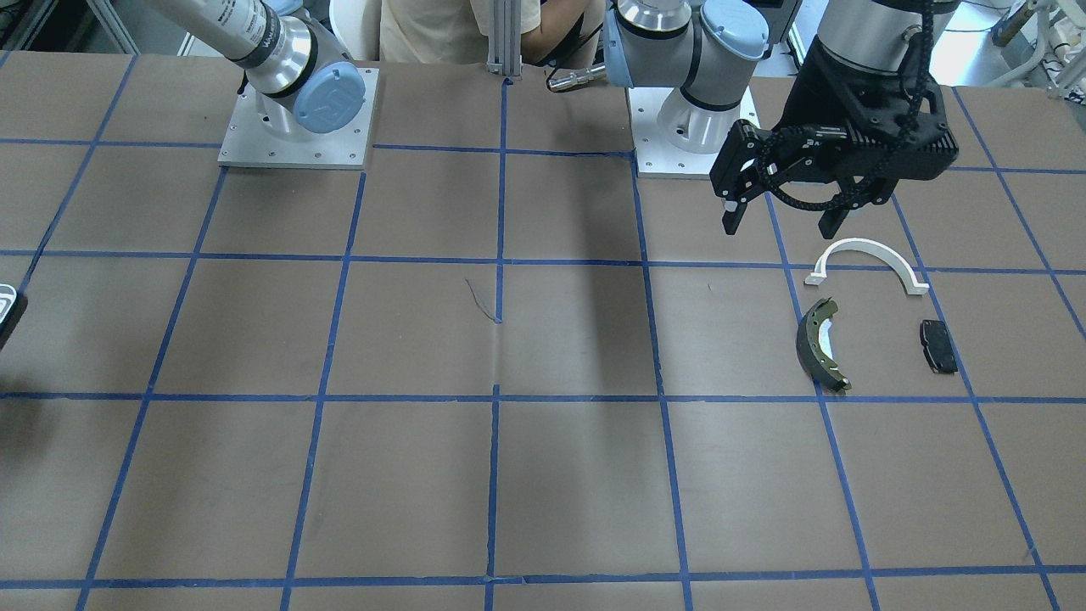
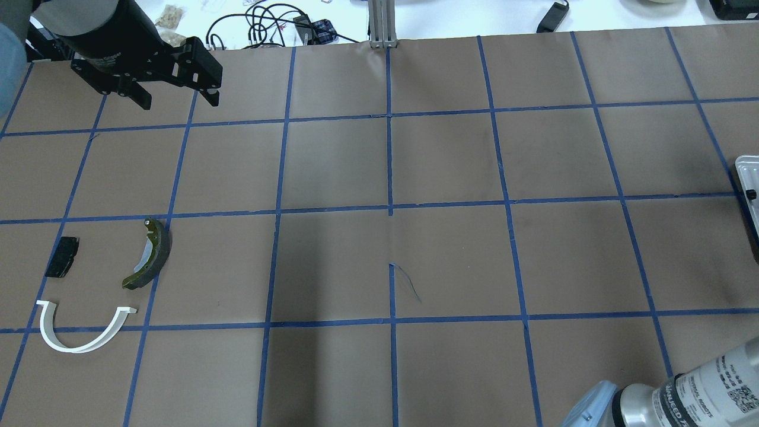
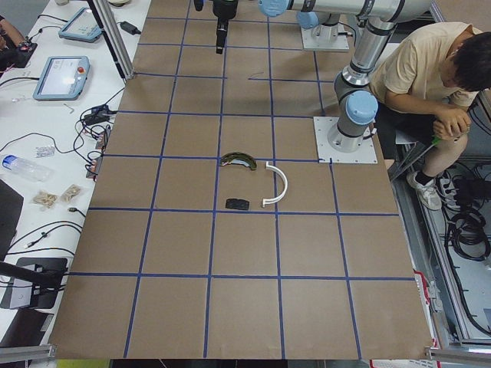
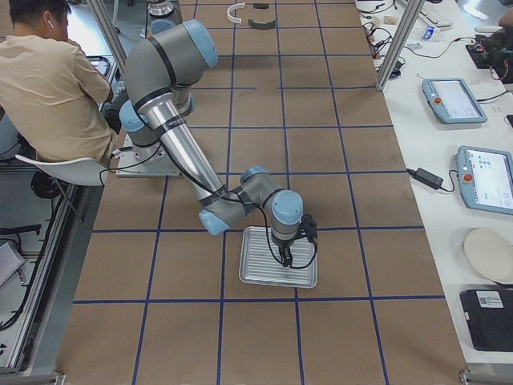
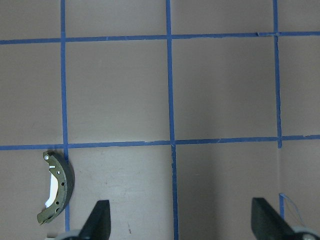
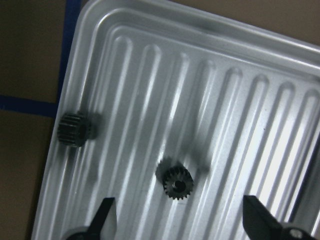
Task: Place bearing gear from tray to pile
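Two small dark bearing gears lie in the ribbed metal tray (image 6: 210, 75). One gear (image 6: 175, 182) is near the middle, bore up. The other gear (image 6: 74, 129) lies by the tray's left rim. My right gripper (image 6: 182, 220) hangs open just above the tray (image 4: 272, 265), the middle gear between its fingers' line. It holds nothing. The pile is far off: a white half-ring bracket (image 2: 77, 332), a brake shoe (image 2: 151, 255) and a black pad (image 2: 62, 257). My left gripper (image 2: 175, 98) is open and empty, above the table beyond the pile.
The table is brown paper with a blue tape grid. The tray's edge (image 2: 748, 178) shows at the overhead view's right side. A seated person (image 4: 56, 80) is behind the robot's bases. Cables and tablets lie on the white bench (image 4: 473, 160) past the table.
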`<act>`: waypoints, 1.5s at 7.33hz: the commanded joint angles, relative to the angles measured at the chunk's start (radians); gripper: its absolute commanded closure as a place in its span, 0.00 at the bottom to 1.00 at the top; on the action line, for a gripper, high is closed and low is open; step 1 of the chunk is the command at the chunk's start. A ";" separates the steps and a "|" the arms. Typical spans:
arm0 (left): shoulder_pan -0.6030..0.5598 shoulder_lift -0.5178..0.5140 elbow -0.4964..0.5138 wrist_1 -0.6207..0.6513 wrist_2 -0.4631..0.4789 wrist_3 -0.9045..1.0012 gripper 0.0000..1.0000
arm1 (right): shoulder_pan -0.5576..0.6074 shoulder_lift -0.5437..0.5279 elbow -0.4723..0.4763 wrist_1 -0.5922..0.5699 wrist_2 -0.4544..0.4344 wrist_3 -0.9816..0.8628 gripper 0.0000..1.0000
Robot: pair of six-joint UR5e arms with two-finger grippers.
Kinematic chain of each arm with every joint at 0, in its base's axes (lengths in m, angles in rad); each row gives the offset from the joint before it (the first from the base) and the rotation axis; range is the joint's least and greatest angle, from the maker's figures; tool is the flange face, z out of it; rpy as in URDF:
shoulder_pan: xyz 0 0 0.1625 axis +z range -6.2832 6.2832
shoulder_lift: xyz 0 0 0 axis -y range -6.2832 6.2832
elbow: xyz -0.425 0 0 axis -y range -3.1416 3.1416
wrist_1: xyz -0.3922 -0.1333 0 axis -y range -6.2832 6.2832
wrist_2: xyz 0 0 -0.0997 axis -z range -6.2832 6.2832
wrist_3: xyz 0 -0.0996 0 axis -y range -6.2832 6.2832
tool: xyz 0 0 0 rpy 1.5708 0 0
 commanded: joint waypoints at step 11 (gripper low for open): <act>-0.001 -0.001 0.000 -0.001 0.000 0.000 0.00 | -0.001 0.035 -0.007 -0.011 0.009 -0.011 0.61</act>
